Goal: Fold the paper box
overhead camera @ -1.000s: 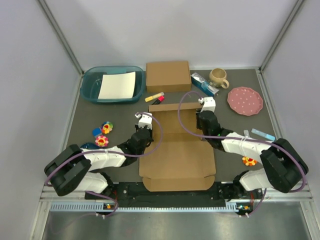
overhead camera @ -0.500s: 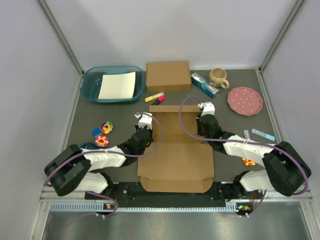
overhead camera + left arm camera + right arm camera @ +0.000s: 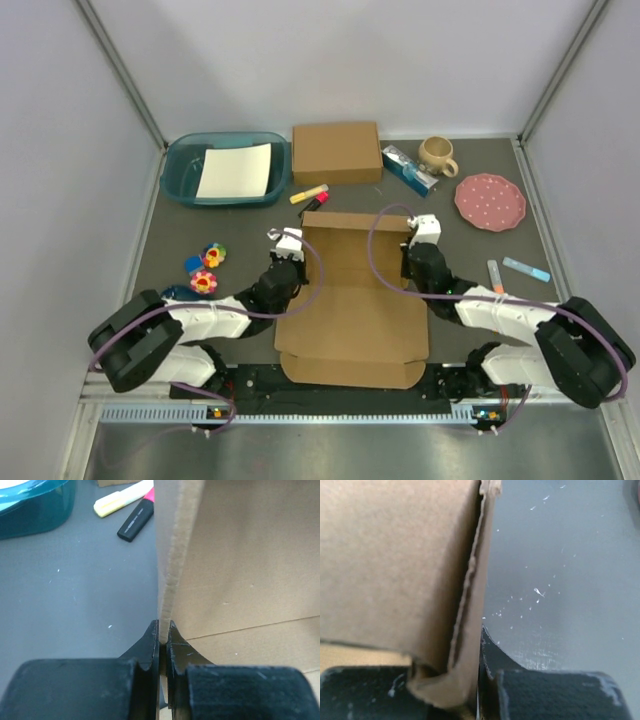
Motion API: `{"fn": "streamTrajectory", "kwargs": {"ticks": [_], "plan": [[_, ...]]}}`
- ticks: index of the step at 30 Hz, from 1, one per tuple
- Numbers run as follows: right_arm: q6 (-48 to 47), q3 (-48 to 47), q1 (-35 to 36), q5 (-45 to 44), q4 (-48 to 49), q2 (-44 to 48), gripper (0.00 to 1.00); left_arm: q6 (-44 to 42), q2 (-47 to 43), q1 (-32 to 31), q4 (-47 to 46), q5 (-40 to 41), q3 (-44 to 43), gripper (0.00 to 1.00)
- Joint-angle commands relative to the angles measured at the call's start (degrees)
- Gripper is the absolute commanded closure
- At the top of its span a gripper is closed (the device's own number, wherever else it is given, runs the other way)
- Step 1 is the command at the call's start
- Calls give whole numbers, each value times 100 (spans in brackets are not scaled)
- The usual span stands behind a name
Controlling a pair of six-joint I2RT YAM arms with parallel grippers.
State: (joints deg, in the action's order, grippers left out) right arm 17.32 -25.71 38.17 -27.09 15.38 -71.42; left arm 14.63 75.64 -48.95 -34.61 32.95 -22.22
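We look down on a dark grey table flecked with pale specks. It is closed in by plain pale walls and slanting metal struts. The paper box sits in the middle, between the two arms. Its near panel lies flat on the table and its far end is raised. The left gripper is pinched tight on the edge of the upright left flap. The right gripper is clamped on the doubled cardboard edge at the right side. Along the far side stand a teal tub holding a white sheet, a smaller brown box, a mug and a pink plate. A yellow highlighter lies just beyond the paper box.
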Motion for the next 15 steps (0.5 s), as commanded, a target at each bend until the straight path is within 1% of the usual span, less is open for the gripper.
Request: {"fn": "streamTrajectory", "kwargs": {"ticks": [1,4,5,7,8,9,10,12,14,15], "plan": [[-88,654,111,-7,1840,313,100,-328,214,-36,-2156,-8,261,100],[-203,708,103,-77,2433,94,100,-688,609,-27,-3337,10,437,100],[-238,708,111,-112,2809,23,100,-768,889,-27,-4020,62,446,100],[-369,673,103,-147,3093,-152,100,-1067,1389,-27,-4780,106,420,100],[-431,656,111,-226,3407,-214,100,-1155,1558,-27,-5436,141,403,100],[-588,612,111,-270,3602,-302,100,-1225,1707,-18,-5686,168,350,100],[-659,577,111,-375,3726,-485,100,-1217,1944,-18,-5836,220,306,98],[-843,506,111,-437,4051,-697,100,-1148,2130,-18,-5874,186,104,97],[-853,462,103,-446,4123,-978,100,-1042,2402,-27,-5838,98,42,98],[-784,471,137,-420,4114,-1040,100,-815,2482,-27,-6081,72,112,99]]}}
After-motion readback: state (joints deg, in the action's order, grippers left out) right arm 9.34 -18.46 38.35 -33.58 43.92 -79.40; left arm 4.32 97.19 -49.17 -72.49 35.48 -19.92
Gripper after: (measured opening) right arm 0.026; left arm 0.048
